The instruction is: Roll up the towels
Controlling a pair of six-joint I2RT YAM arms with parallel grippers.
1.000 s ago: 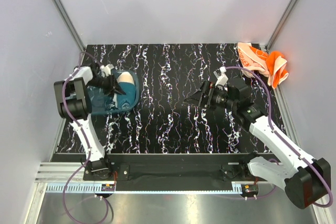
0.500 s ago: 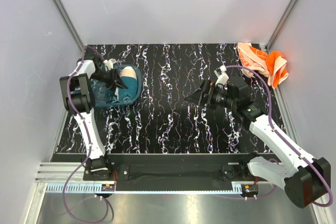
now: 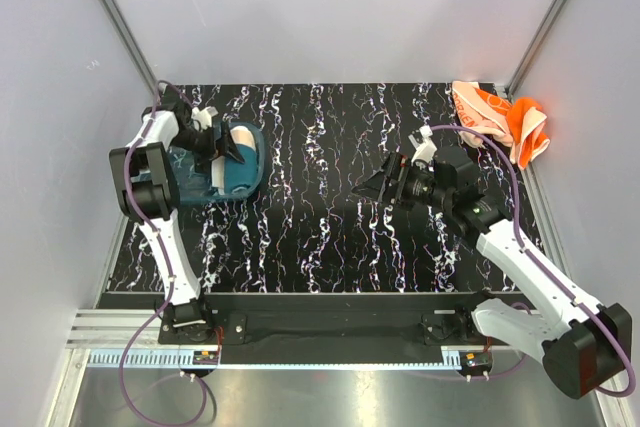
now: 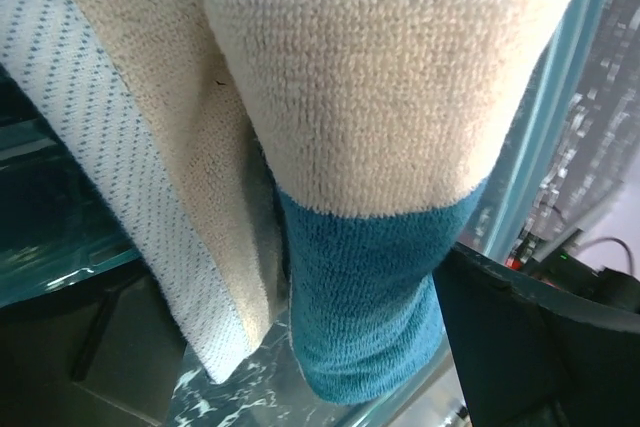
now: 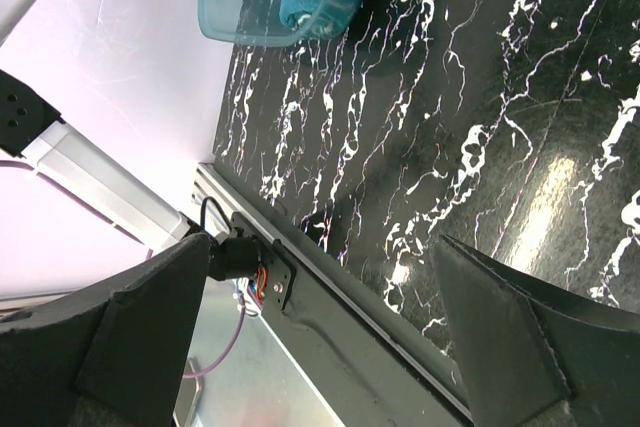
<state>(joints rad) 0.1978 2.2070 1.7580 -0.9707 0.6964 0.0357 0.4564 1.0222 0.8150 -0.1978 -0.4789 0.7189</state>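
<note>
The black table [image 3: 320, 237] with white squiggly lines is the biggest thing, and both claws are over it.

The right arm [image 3: 520, 257] is long and white. It reaches in from the near right side, and its claw sits over the middle of the table. The left arm [image 3: 150, 197] bends up along the left side, and its claw is at the far left.

The see-through blue tray [image 3: 258, 175] is right under the left claw [image 3: 222, 147]. From the right claw [image 3: 375, 185] it is far across the table, on the side that claw points to.

The orange towel [image 3: 500, 117] lies bunched up in the back right corner. It is well behind the right claw and far from the left claw. Part of its light side shows.

The teal-blue towel [image 4: 370, 317] is in the tray, right up against the left claw. Its cream side [image 4: 380, 97] shows too, and it fills most of that claw's own camera. One dark finger [image 4: 530, 347] shows on each side of it. The left claw is open and is not pinching the towel.

The right claw is spread wide. It holds nothing, and only bare table shows between its two fingers.
</note>
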